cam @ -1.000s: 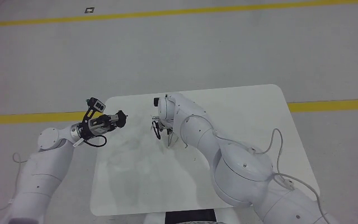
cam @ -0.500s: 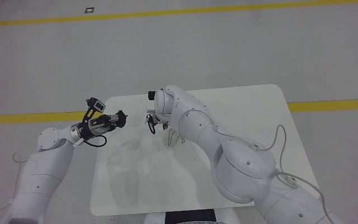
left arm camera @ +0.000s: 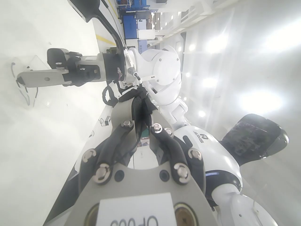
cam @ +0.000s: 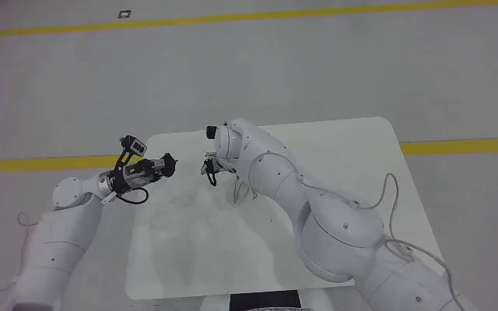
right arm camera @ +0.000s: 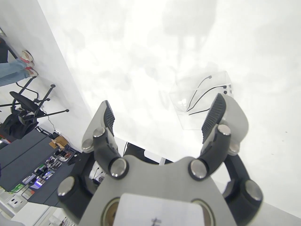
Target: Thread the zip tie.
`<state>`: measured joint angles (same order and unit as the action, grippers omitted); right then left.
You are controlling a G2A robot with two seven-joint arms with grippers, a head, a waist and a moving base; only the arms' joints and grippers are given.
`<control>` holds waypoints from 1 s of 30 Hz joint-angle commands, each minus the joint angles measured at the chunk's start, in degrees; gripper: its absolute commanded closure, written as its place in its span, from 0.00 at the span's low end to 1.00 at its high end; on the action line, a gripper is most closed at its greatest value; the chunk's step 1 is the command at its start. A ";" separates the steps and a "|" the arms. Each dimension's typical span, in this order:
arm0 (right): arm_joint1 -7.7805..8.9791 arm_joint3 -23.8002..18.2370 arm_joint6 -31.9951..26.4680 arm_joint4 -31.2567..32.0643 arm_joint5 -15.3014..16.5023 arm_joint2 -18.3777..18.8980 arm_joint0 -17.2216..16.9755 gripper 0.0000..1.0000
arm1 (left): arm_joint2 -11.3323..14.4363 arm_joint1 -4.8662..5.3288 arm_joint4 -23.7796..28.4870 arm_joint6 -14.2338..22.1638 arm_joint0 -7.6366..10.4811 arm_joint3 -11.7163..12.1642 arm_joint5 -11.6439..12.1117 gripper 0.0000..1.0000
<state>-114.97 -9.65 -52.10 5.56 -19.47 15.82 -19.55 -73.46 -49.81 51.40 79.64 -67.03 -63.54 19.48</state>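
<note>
Two arms work over your white table (cam: 350, 171), and the risk sits with the right one. The right gripper (right arm camera: 162, 101) hangs with its fingers spread wide and nothing between them. It is in the far half of the table, left of the middle, just beside a clear tray (right arm camera: 188, 87). The left gripper (left arm camera: 139, 110) is at the far-left corner, well apart from the tray, its fingers pressed together. I cannot tell whether anything is pinched there. The zip ties (right arm camera: 204, 92) are thin black strips lying in that tray, close together and partly crossing. From here, I judge that a descent could catch the tray wall with one finger and shove or tip the light tray. Closing on crossed strips could lift more than one tie, or let a flat tie slip free, so line up on a single strip.
</note>
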 commanded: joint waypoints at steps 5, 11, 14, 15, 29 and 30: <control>-0.43 3.30 -3.50 2.28 -0.01 -0.59 2.71 0.00 | 0.00 0.00 0.00 0.00 0.00 0.00 0.00 1.00; -1.03 5.27 -9.86 3.35 -0.01 -1.87 5.46 0.00 | 0.00 0.00 0.00 0.00 0.00 0.00 0.00 1.00; -1.03 5.04 -13.02 3.88 -0.01 -2.75 6.02 0.00 | 0.00 0.00 0.00 0.00 0.00 0.00 0.00 1.00; -1.03 4.92 -13.53 3.87 -0.01 -2.99 6.05 0.00 | 0.00 0.00 0.00 0.00 0.00 0.00 0.00 1.00; -1.03 5.55 -15.51 2.55 -0.01 -4.04 3.84 0.00 | 0.00 0.00 0.00 0.00 0.00 0.00 0.00 1.00; -1.03 5.55 -15.51 2.55 -0.01 -4.04 3.84 0.00 | 0.00 0.00 0.00 0.00 0.00 0.00 0.00 1.00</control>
<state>-116.00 -4.10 -67.61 8.11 -19.48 11.78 -15.71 -73.46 -49.81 51.40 79.64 -67.03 -63.54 19.48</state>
